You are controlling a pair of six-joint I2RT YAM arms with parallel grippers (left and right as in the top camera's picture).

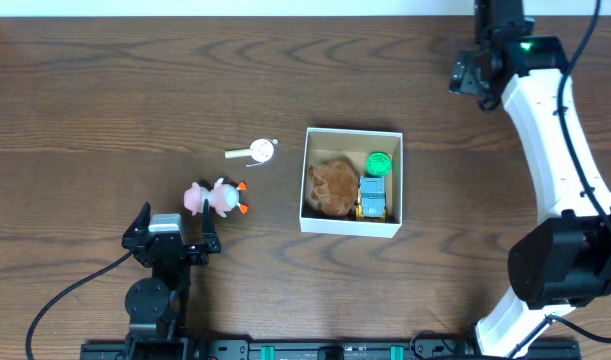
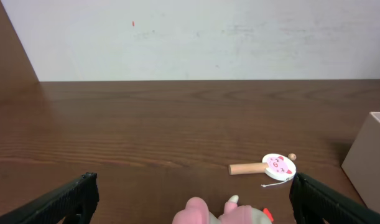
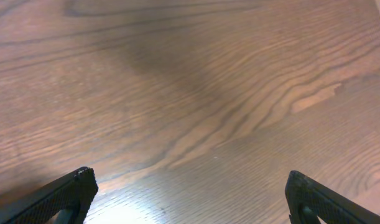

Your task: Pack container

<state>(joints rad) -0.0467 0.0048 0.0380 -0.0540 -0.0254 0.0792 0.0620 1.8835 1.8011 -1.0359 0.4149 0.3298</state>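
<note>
A: What could go wrong from here?

B: My worry is the pink toy [image 1: 217, 198]. It lies on the tabletop [image 1: 105, 90] at about nine o'clock of the container [image 1: 351, 226], just off the left hand [image 1: 177, 218] at its one o'clock. It is rounded and lumpy. If the fingers close off-centre, I judge it could squirt out or roll toward the small white drum on a stick [image 1: 253, 151], which sits at ten o'clock of the container.

A: And at the container itself?

B: Its walls are thin card. A loaded hand coming in low from nine o'clock could clip the near wall and shove or tip the whole thing. It is also crowded. A brown plush [image 1: 330, 186] fills the nine o'clock half, a green disc [image 1: 379, 163] sits at one o'clock, and a blue and yellow truck [image 1: 372, 200] is at four. A toy let go on top may perch on the plush and tumble out.

A: How do the hands stand?

B: The left hand is spread wide, released, holding nothing. In its wrist view the pink toy shows low between the two fingers [image 2: 65, 200], and I cannot tell whether it touches either. The right hand [image 3: 188, 180] is well off at two o'clock of the container. Its fingers are likewise spread wide over bare wood and grip nothing.
</note>
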